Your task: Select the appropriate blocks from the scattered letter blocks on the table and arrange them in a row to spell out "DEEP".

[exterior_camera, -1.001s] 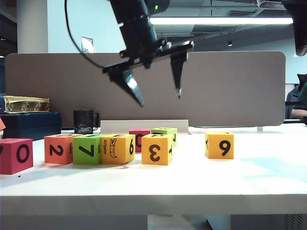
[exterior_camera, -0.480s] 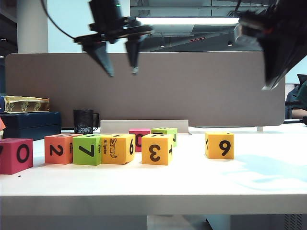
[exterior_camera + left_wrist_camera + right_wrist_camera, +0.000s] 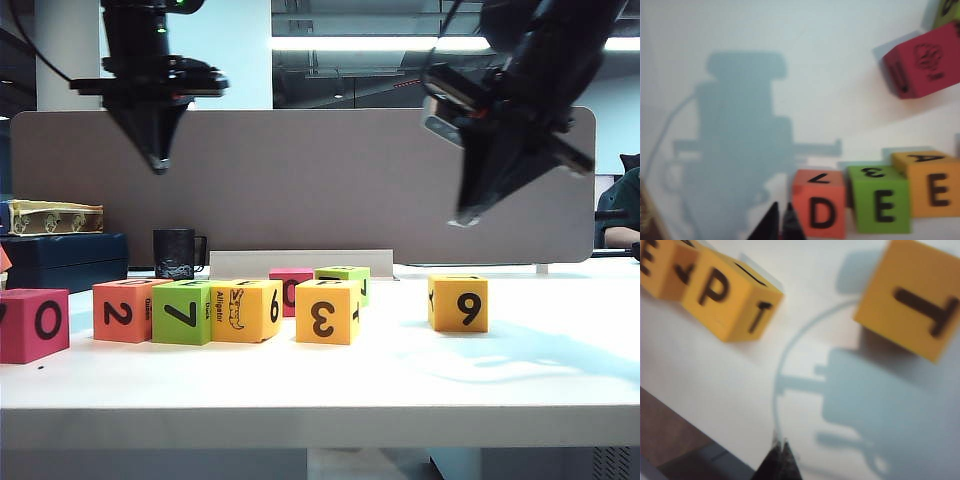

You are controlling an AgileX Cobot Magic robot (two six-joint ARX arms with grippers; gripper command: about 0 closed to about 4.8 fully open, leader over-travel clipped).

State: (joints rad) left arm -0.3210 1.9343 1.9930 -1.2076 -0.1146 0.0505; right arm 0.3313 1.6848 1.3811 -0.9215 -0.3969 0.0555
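While both arms hung high over the table (image 3: 400, 390), the exterior view showed the blocks sitting on the white top. On the left side the left gripper (image 3: 157, 160) pointed down w/ its two fingers pinched together, holding nothing. It was well above the orange 2 block (image 3: 124, 310). That block touched the green 7 block (image 3: 182, 312), & the green one touched the yellow alligator block (image 3: 245, 311). The yellow-orange 3 block (image 3: 326, 311) stood near them w/ a small gap. Behind it were a magenta block (image 3: 288, 285) & a small green block (image 3: 343, 275). A magenta 0 block (image 3: 33, 325) sat far left & a yellow 9 block (image 3: 458, 302) stood apart on the right. The right gripper (image 3: 464, 218) hung tilted above the 9 block, not touching it. A black mug (image 3: 176, 253) & a dark box (image 3: 62, 258) were at the back left.

In the left wrist view, the left gripper (image 3: 780, 222) was clenched, tips together, empty. Just beside the tips was the orange block (image 3: 821, 210) w/ a D on top. Next came the green block (image 3: 880, 205) w/ an E, then the yellow block (image 3: 932, 185) w/ an E, all in a row & touching. A magenta block (image 3: 922, 62) lay tilted farther off. The gripper's shadow was on the table.

In the right wrist view, the right gripper (image 3: 781, 460) was shut tight, too, & held nothing. A yellow-orange block (image 3: 727, 292) showed P on top & T on its side. Another yellow block (image 3: 912, 297) showed a T, well apart from it.
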